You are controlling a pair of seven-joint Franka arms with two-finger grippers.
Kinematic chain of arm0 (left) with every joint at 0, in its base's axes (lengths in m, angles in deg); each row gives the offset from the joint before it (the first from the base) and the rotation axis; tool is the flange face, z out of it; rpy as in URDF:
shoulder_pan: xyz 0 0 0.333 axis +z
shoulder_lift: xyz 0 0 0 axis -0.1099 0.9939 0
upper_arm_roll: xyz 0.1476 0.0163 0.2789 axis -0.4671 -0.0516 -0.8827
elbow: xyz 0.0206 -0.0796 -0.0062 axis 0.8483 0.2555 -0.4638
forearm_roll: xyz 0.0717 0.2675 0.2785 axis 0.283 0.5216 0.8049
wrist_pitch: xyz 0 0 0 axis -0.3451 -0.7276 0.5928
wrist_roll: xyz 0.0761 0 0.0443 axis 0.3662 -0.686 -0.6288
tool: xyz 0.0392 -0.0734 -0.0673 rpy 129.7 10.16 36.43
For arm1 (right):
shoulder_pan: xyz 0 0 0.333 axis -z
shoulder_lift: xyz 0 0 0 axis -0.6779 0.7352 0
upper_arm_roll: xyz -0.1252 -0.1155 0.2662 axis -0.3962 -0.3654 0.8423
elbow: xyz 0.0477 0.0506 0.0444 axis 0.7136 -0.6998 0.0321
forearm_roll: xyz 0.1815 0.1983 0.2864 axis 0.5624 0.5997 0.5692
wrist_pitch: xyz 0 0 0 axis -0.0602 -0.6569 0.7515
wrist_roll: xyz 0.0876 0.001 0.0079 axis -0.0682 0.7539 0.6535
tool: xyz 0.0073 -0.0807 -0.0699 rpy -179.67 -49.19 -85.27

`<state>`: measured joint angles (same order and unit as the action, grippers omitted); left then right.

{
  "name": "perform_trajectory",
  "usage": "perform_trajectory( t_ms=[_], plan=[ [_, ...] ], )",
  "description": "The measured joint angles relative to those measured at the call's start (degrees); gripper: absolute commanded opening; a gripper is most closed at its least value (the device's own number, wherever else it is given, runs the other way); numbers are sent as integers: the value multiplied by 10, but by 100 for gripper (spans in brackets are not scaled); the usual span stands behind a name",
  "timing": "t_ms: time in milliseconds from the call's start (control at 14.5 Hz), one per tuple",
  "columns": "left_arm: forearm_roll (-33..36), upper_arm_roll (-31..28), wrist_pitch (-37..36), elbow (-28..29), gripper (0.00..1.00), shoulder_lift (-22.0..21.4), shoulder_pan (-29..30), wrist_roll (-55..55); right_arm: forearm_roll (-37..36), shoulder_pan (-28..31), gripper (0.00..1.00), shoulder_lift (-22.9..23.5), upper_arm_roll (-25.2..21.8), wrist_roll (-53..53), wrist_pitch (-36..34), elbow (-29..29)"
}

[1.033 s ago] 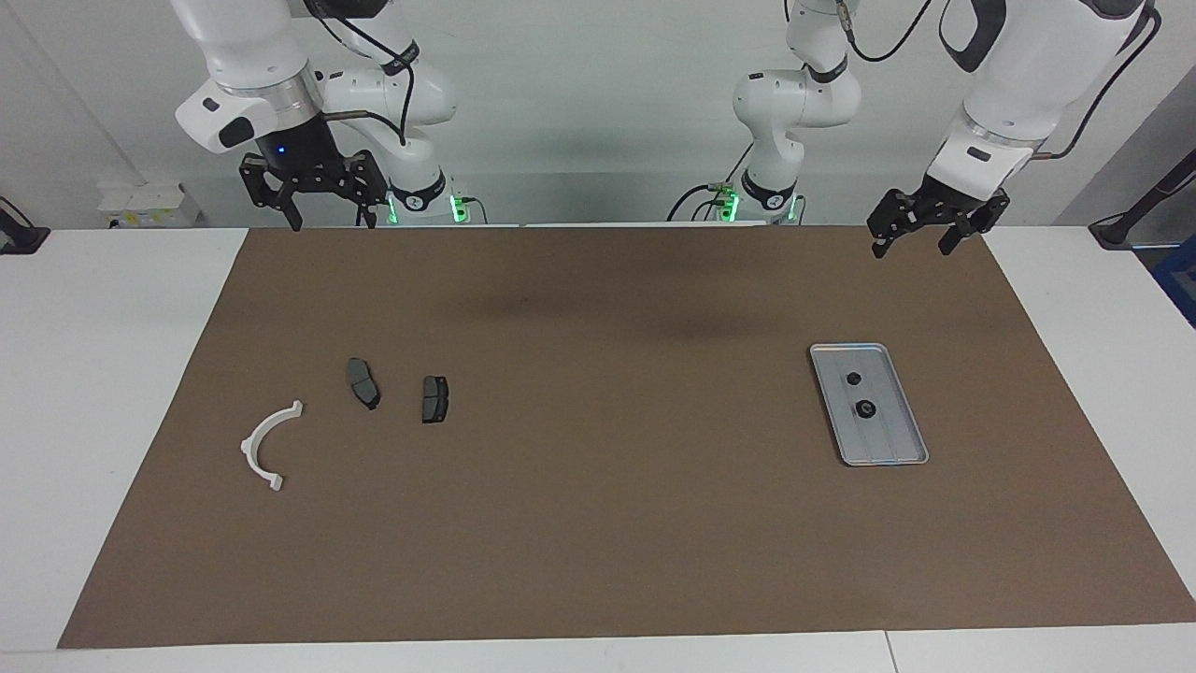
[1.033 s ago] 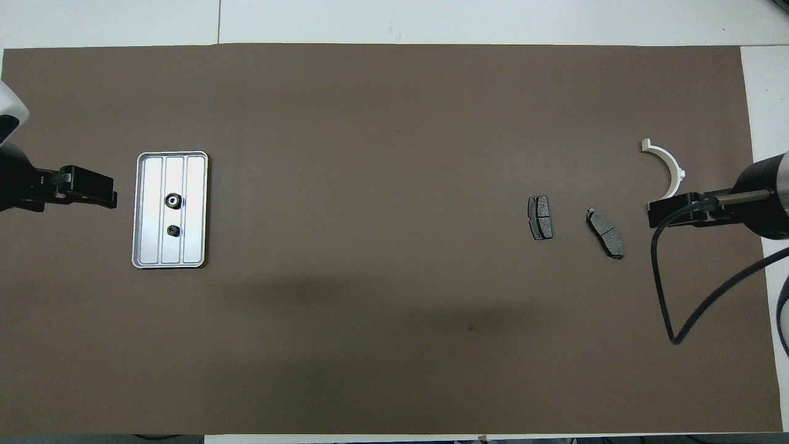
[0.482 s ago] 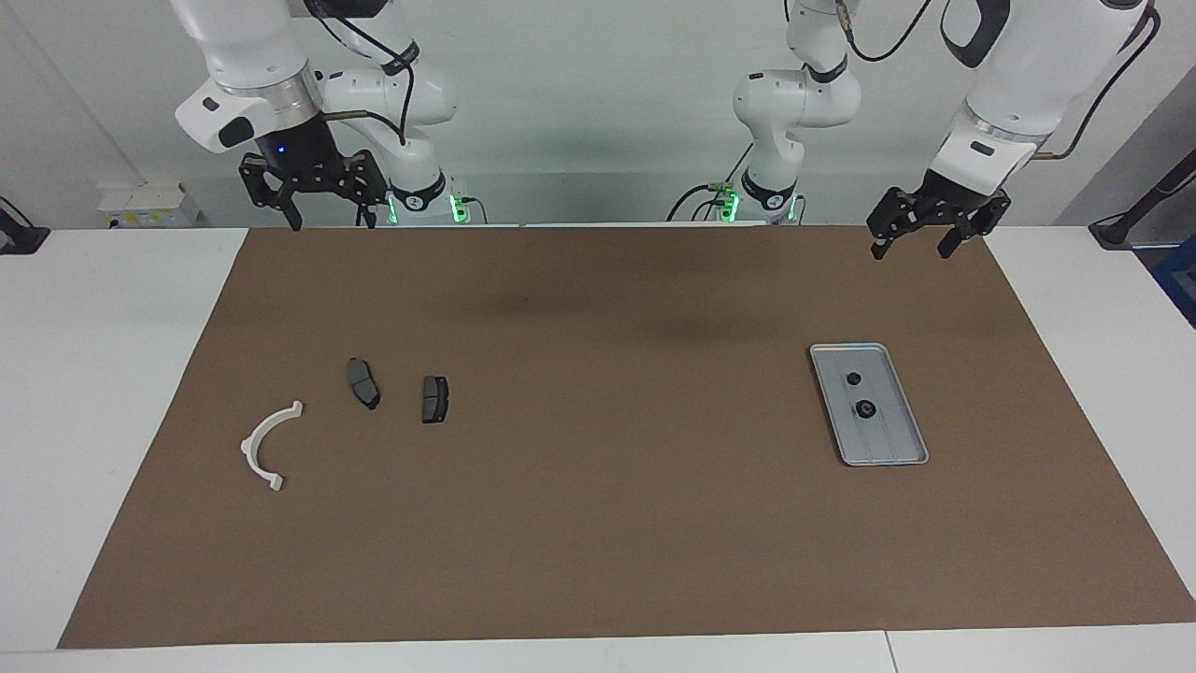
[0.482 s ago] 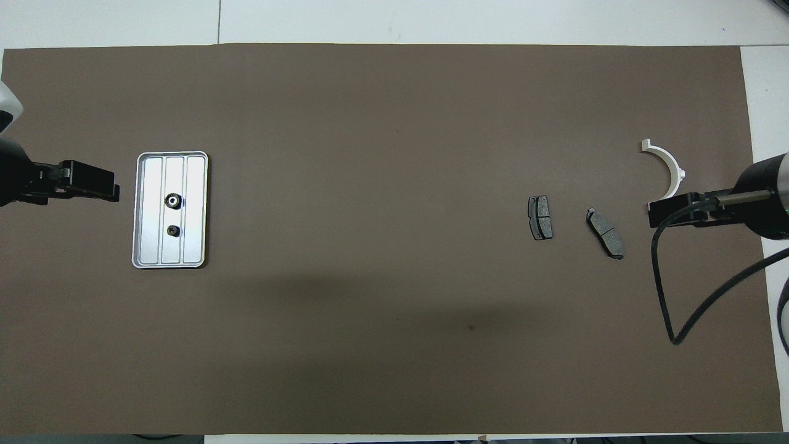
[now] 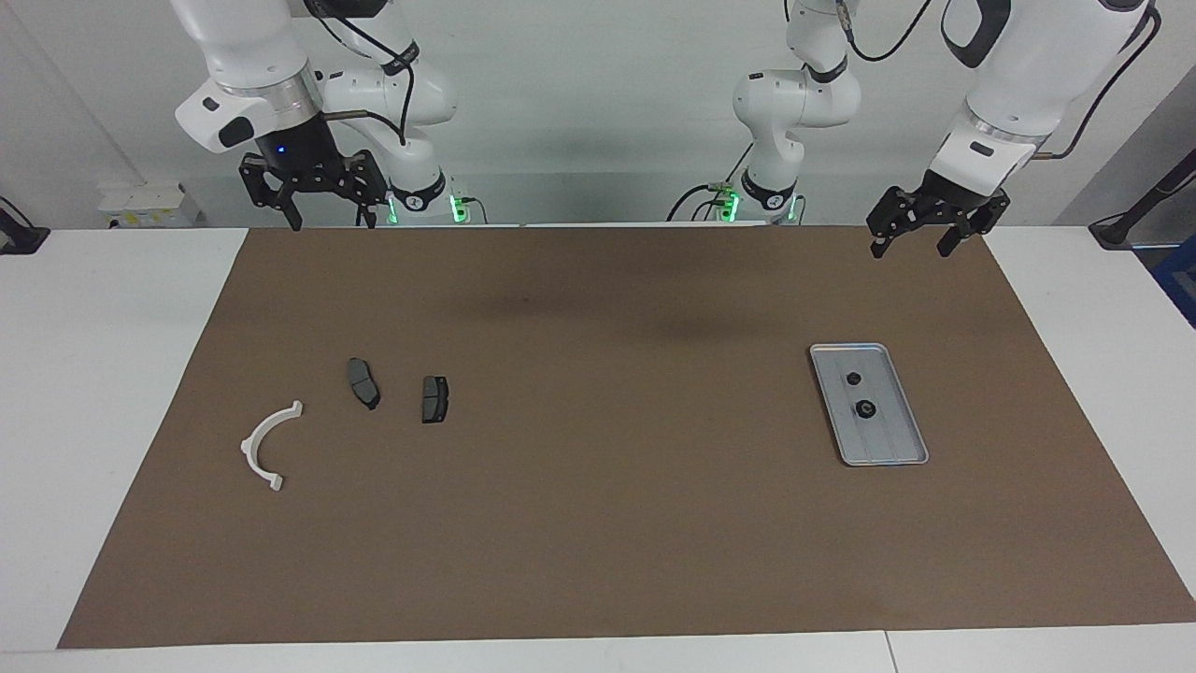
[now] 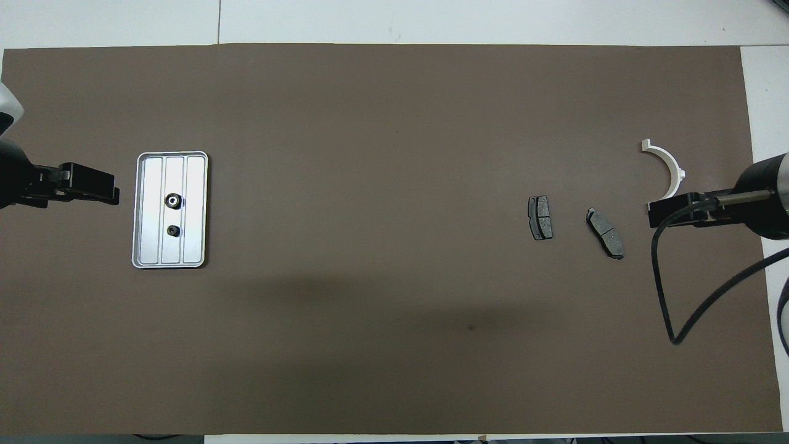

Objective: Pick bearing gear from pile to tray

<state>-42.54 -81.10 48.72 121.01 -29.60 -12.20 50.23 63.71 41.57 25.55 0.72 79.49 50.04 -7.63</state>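
Inside ribbed metal tray (image 5: pixel 892 449), round black gears (image 5: pixel 865 409)

A white tabletop (image 5: pixel 112 393) is covered by a large brown mat (image 5: pixel 607 523). Toward the left arm's end, a silver ribbed tray (image 5: pixel 888 449) lies flat. Toward the right arm's end lie two dark grey brake pads (image 5: pixel 363 382) (image 5: pixel 434 399) side by side and a white semicircular bracket (image 5: pixel 262 444).

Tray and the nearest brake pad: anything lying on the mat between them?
Nothing. In the overhead view the stretch of brown mat between the tray and the nearer brake pad is bare; the facing view agrees.
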Motion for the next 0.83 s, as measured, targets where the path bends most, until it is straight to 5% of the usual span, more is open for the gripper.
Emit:
perform_trajectory(
  t_ms=[826],
  plan=[
    [0, -6, -2, 3, 100, -18, 3, 0, 0, 0, 100, 0, -1, 0, 0, 0]
  ],
)
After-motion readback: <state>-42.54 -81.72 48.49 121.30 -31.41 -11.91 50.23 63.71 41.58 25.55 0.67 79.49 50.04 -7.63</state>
